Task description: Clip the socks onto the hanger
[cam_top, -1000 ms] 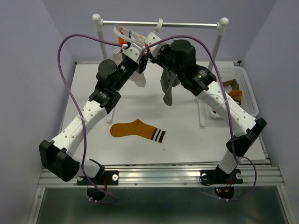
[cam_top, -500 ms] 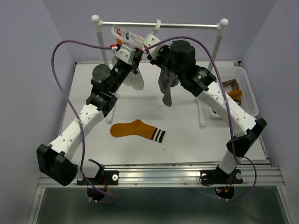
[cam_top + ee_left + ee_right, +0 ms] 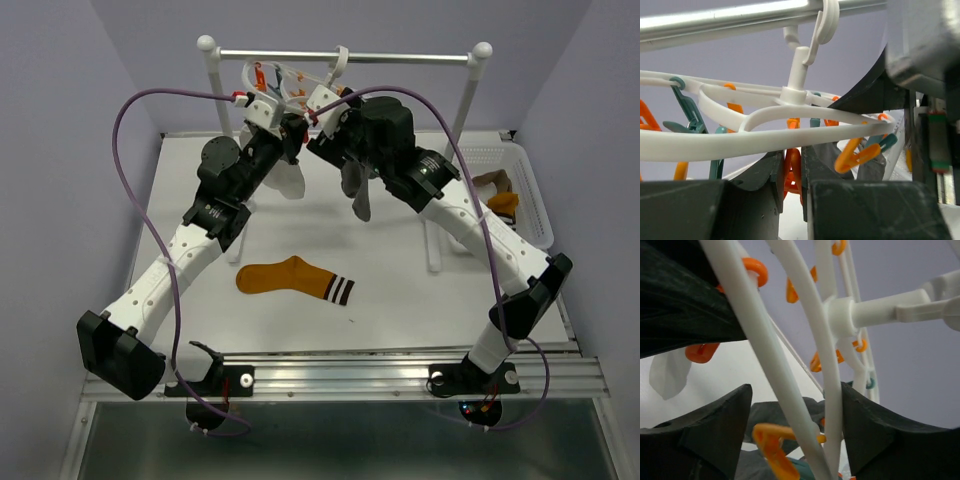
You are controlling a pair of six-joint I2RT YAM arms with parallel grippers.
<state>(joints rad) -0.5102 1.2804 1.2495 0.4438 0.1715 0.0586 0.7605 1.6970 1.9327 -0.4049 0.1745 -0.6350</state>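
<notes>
- The desk [image 3: 400, 290] carries the metal rail [image 3: 400, 55] at its far side. Both arms reach up under the rail.
- The hanger [image 3: 740, 142] hangs by its hook from that rail, its white rings crossing both wrist views.
- Two socks hang below the hanger, a white sock [image 3: 290, 182] on the left and a grey sock [image 3: 357, 195] on the right. A mustard sock [image 3: 285, 277] lies flat on the desk, well apart from them. More socks sit in the basket [image 3: 530, 190] at the right.
- The step in hand looks like working a clip at the hanger, with the clipping only partly done. I judge the next move calls for checking that the hung socks hold, then fetching the mustard sock.
- The right pincer [image 3: 796, 390] is spread wide astride a hanger ring and grips nothing. The grey sock shows just beyond it.
- The left pincer [image 3: 792, 175] is nearly pressed together.
- It is pinching an orange clip [image 3: 793, 162] that dangles from the front ring.
</notes>
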